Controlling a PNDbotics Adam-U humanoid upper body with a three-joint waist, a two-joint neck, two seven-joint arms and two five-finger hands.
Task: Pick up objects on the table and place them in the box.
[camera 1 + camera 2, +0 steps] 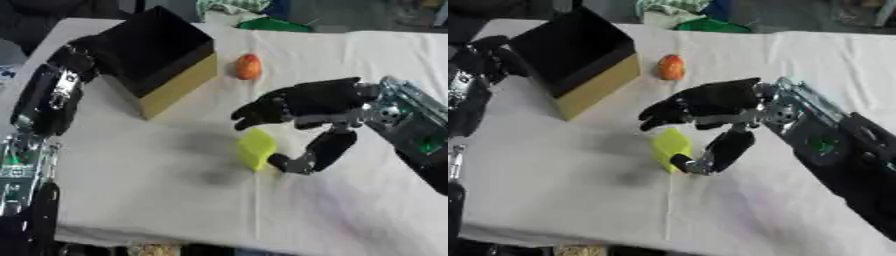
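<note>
At about 5 o'clock from the box [162, 60], the right robot hand [302, 102] is open at the yellow object [256, 149], fingers extended above it and thumb at its side, not gripping it, while the left robot hand [77, 57], fingers unclear, steadies the box.

No readable text, labels, brands or numbers anywhere. The box [166, 60], the yellow object [256, 148], the orange object [248, 66] and the white tablecloth [175, 200] carry no markings that can be made out.
</note>
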